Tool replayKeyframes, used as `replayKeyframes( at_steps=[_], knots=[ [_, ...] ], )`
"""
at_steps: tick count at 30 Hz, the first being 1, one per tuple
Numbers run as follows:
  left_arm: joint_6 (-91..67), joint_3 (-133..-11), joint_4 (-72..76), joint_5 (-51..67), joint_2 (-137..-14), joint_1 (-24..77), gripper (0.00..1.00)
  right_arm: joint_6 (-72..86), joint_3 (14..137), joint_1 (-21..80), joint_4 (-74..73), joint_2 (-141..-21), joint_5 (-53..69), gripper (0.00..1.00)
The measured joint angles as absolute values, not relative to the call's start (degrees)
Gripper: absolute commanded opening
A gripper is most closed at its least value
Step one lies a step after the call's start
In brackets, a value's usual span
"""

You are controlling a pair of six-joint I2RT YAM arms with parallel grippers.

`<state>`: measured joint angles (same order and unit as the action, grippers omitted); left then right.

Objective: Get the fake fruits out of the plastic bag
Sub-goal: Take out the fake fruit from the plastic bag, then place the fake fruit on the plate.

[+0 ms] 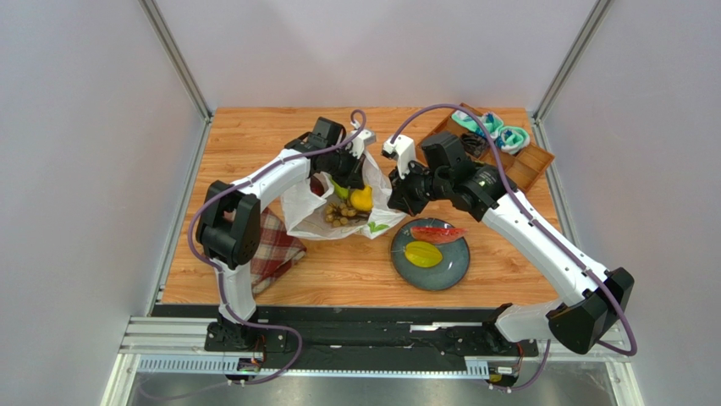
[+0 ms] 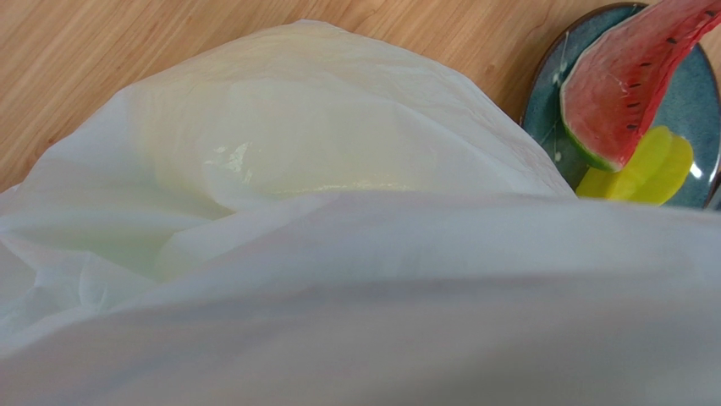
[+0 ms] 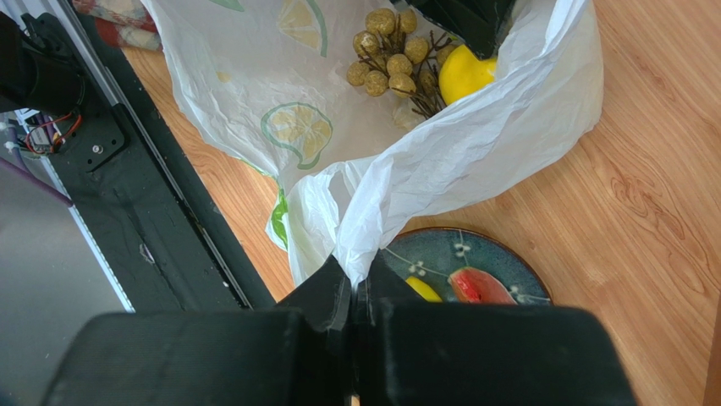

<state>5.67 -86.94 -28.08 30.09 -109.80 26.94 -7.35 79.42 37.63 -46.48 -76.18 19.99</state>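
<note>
Pinching a bunched fold of the plastic bag (image 3: 474, 161), the right pincer (image 3: 355, 286) is seen pressed together on the white film, and the fold is drawn up off the worktop (image 1: 338, 271). The bag is laid open at the middle of the worktop, just left of one blue-grey plate (image 1: 455, 271).

Two fake fruits are counted on that plate: one red watermelon slice (image 1: 437, 232) and one yellow starfruit (image 1: 422, 254), close together.

Four more are made out inside the bag:
- One yellow mango (image 1: 362, 200).
- One brown grape bunch (image 1: 340, 214), lying against the mango.
- One green pear (image 1: 338, 191), only partly shown behind the mango.
- One dark red apple (image 1: 318, 184), half hidden beneath the left arm.

That makes six fruits in all, two out and four in.

The left pincer (image 1: 345, 182) is lowered into the bag's mouth, right beside the mango. Its fingers are closed tight, but whether anything is caught between them cannot be told. Its own camera is filled almost wholly by white film, with the plate at the upper right.

One red plaid cloth (image 1: 275, 247) is seen at the left edge under the left arm. Two teal rolled socks (image 1: 499, 131) are lying in one wooden tray (image 1: 529, 167) at the far right corner.
</note>
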Motion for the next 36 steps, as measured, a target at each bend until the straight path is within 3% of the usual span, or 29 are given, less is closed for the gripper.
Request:
replayKeyframes(
  at_steps=[10, 18, 25, 36],
  knots=[
    [5.2, -85.0, -31.1, 32.6, -91.4, 24.0, 0.00, -7.3, 79.4, 36.5, -46.3, -78.1, 19.0, 0.00],
    [5.3, -85.3, -38.8, 44.1, -78.4, 24.3, 0.00, -7.3, 79.8, 35.3, -45.5, -82.1, 18.2, 0.00],
    [6.8, -85.5, -45.5, 53.6, -74.8, 27.8, 0.00, -6.4, 86.3, 32.5, -45.3, -88.7, 18.3, 0.00],
    [9.9, -77.9, -38.6, 53.6, -78.1, 38.9, 0.00, -5.1, 93.3, 30.1, -44.0, -95.7, 20.4, 0.00]
  ],
)
